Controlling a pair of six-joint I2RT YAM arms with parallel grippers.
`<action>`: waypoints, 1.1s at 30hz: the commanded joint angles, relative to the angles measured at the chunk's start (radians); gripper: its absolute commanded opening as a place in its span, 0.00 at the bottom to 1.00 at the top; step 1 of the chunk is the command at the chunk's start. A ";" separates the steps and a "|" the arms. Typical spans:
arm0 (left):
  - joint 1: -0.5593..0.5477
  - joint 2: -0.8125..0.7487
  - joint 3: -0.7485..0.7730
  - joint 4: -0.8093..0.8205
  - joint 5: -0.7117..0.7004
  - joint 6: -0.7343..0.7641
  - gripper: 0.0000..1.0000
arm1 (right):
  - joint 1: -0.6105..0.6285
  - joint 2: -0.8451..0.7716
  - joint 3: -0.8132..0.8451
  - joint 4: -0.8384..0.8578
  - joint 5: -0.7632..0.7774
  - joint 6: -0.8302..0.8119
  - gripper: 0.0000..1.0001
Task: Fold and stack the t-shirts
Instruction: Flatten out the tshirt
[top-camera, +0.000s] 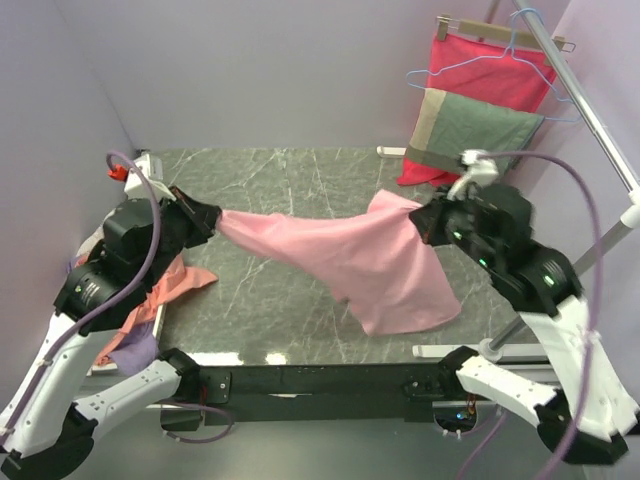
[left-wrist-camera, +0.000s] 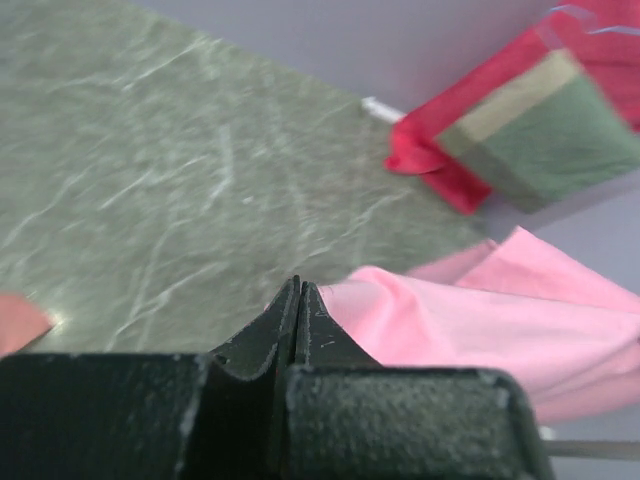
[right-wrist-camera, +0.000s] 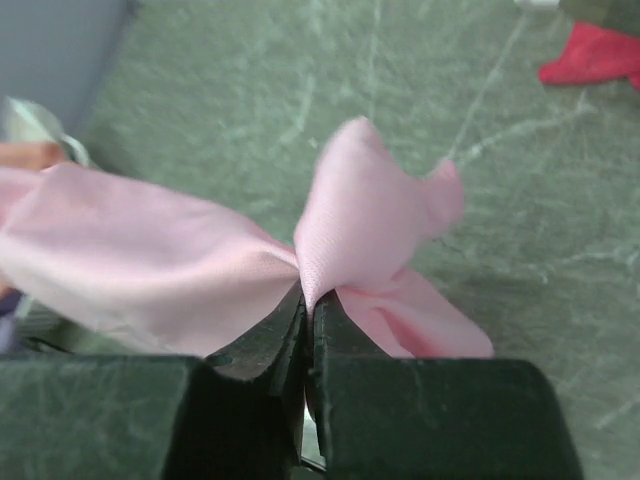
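A light pink t-shirt hangs stretched between both grippers above the dark marble table, its lower part drooping to the front right. My left gripper is shut on its left end; in the left wrist view the pink shirt runs off to the right of the closed tips. My right gripper is shut on its right end, with pink cloth bunched above the closed tips. A salmon-orange shirt and a lilac one lie heaped at the left edge.
A red cloth on a wooden hanger and a grey-green and beige cloth hang at the back right from a metal rail. Lilac walls close in the left and back. A white table frame edge runs along the front right.
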 joint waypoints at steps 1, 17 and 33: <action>-0.002 0.060 -0.074 -0.141 -0.153 -0.029 0.01 | -0.021 0.205 -0.061 -0.034 0.033 -0.075 0.03; 0.063 0.400 -0.188 0.049 -0.156 -0.003 0.01 | -0.161 0.582 -0.094 0.144 -0.002 -0.121 0.69; 0.089 0.564 -0.226 0.230 -0.064 0.019 0.01 | 0.345 0.343 -0.576 0.116 -0.046 0.170 0.69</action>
